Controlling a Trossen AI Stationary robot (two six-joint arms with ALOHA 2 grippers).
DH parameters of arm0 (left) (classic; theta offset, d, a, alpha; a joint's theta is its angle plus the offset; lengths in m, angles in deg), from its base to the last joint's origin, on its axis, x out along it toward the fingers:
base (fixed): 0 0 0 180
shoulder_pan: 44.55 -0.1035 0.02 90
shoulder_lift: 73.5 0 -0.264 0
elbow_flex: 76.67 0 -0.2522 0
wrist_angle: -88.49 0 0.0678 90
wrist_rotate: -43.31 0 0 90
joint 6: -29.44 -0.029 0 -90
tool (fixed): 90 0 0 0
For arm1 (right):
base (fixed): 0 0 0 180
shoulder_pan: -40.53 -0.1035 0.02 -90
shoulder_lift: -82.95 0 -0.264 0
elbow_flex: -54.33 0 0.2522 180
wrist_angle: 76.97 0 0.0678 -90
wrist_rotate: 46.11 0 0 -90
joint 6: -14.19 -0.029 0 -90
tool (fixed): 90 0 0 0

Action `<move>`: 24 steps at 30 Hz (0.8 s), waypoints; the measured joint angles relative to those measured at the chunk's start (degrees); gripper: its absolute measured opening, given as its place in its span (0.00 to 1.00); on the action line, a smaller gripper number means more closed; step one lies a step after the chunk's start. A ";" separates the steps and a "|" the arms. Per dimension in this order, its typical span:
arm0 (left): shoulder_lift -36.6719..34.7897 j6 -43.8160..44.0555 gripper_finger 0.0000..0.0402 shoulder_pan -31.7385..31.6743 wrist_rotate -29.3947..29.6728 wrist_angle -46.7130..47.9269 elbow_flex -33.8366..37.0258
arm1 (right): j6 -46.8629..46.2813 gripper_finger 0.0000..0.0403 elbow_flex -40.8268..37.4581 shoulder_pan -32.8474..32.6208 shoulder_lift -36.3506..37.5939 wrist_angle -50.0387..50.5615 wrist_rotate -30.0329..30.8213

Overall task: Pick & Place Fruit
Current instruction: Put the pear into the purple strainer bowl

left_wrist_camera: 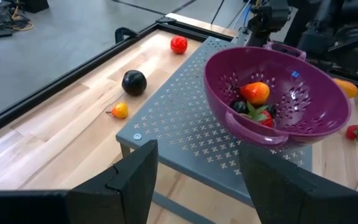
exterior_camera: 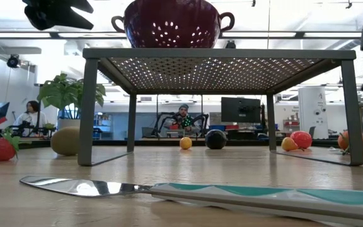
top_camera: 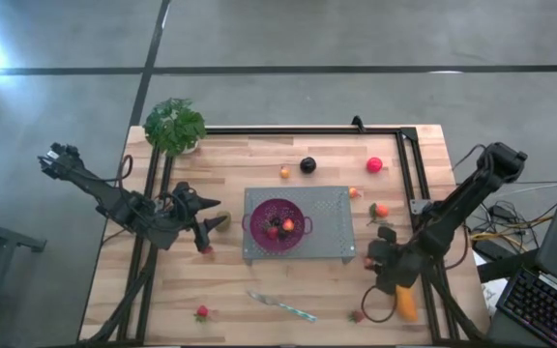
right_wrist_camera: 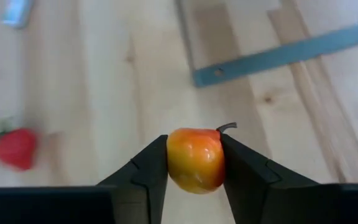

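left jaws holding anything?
No: in the left wrist view the left gripper stands open with nothing between its fingers, facing the purple colander.

Overhead view: looking straight down on the whole wooden table (top_camera: 298,290), from well above, taking in both arms and the floor around.

Low view: sitting at table-top height, facing level across the boards into the room, very near the knife (exterior_camera: 188,192), peering under the perforated metal stand (exterior_camera: 219,54).

Left wrist view: looking forward and down, close over the stand, onto the purple colander (left_wrist_camera: 277,93).

Right wrist view: pointing steeply down at the boards, very close.

Sharing the stand and colander: overhead, low and left wrist views.
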 joint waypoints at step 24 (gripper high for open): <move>0.88 -10.59 0.57 -0.17 1.88 -27.01 -0.78 | 43.69 0.29 19.95 0.02 14.56 -0.59 13.14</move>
